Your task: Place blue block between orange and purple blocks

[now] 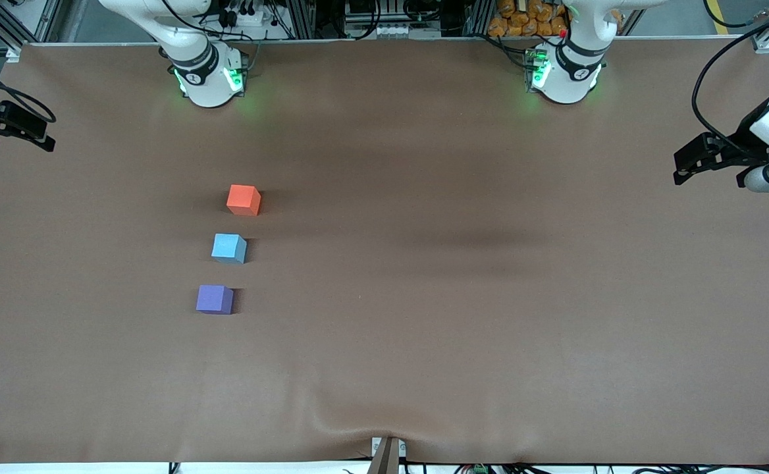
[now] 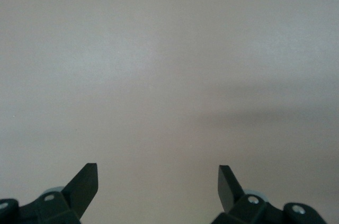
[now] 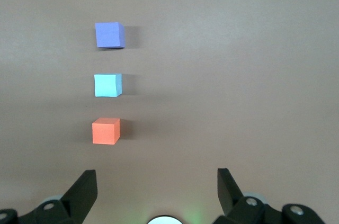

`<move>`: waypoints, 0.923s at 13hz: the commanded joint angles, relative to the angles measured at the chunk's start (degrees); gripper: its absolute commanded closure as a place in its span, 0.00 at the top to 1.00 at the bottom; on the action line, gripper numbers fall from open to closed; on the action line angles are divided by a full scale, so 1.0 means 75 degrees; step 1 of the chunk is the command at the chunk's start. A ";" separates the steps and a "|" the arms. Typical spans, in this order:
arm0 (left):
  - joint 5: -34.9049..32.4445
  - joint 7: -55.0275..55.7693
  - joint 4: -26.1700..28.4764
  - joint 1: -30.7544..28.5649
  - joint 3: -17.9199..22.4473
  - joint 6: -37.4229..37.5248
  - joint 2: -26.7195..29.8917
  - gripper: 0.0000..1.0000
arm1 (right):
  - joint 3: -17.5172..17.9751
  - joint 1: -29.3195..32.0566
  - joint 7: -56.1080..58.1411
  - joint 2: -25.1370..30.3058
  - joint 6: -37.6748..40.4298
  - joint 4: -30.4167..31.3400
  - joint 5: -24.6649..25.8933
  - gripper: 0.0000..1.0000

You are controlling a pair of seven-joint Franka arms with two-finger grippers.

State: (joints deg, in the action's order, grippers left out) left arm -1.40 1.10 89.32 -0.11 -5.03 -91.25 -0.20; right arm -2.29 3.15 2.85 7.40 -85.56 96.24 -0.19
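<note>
Brown paper covers your surface (image 1: 463,316), creased near the front camera's edge. Take the blue block (image 1: 229,248) as landmark: it sits on the surface toward the right arm's end, apart from its neighbours. Orange block (image 1: 243,199) lies farther from the front camera than the blue one, purple block (image 1: 214,299) nearer; the three form a slightly slanted row, none touching.

Your right claw (image 3: 157,189) hangs at the right arm's end of the surface, fingers (image 3: 83,189) spread apart, gripping nothing; its wrist view looks down on the blue block with the orange one closest to the fingers. In the front view only its dark tip (image 1: 6,123) shows, the rest cut off at the edge.

Your left claw (image 2: 158,187) waits at the left arm's end, well apart from the blue block, fingers (image 2: 85,186) apart and empty over bare paper. Its arm is partly cut off in the front view (image 1: 720,156).
</note>
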 commanded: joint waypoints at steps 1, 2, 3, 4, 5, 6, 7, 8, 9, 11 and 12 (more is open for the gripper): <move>0.0011 -0.0170 -0.0108 -0.0068 -0.0021 0.0119 -0.0009 1.00 | 0.0118 0.0154 -0.0064 -0.0107 0.0111 -0.0246 0.0119 1.00; 0.0011 -0.0159 -0.0108 -0.0068 -0.0021 0.0119 -0.0009 1.00 | 0.0118 0.0154 -0.0064 -0.0119 0.0099 -0.0246 0.0108 1.00; 0.0011 -0.0159 -0.0108 -0.0068 -0.0033 0.0119 -0.0009 1.00 | 0.0118 0.0154 -0.0064 -0.0119 0.0111 -0.0246 0.0107 1.00; 0.0011 -0.0159 -0.0108 -0.0056 -0.0033 0.0119 -0.0009 1.00 | 0.0118 0.0154 -0.0064 -0.0119 0.0123 -0.0246 0.0096 1.00; 0.0011 -0.0159 -0.0108 -0.0056 -0.0033 0.0119 -0.0009 1.00 | 0.0118 0.0165 -0.0064 -0.0142 0.0123 -0.0246 0.0096 1.00; 0.0011 -0.0159 -0.0108 -0.0056 -0.0033 0.0119 -0.0009 1.00 | 0.0118 0.0142 -0.0064 -0.0154 0.0123 -0.0246 0.0084 1.00; 0.0011 -0.0159 -0.0108 -0.0056 -0.0033 0.0119 -0.0009 1.00 | 0.0130 0.0107 -0.0064 -0.0166 0.0111 -0.0234 0.0084 1.00; 0.0011 -0.0159 -0.0108 -0.0056 -0.0033 0.0119 -0.0009 1.00 | 0.0153 0.0095 -0.0075 -0.0166 0.0111 -0.0234 0.0084 1.00; 0.0011 -0.0159 -0.0108 -0.0056 -0.0033 0.0119 -0.0009 1.00 | 0.0153 0.0095 -0.0076 -0.0166 0.0123 -0.0211 0.0049 1.00; 0.0011 -0.0147 -0.0108 -0.0056 -0.0033 0.0119 0.0015 1.00 | 0.0153 0.0107 -0.0076 -0.0166 0.0123 -0.0211 0.0037 1.00; 0.0011 -0.0135 -0.0108 -0.0044 -0.0033 0.0119 0.0003 1.00 | 0.0153 0.0107 -0.0076 -0.0166 0.0123 -0.0211 0.0037 1.00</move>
State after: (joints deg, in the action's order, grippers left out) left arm -1.40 1.10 89.31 -0.11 -5.02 -91.25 -0.20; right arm -1.87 3.19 2.85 6.79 -85.55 95.84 -0.07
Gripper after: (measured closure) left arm 0.000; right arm 0.000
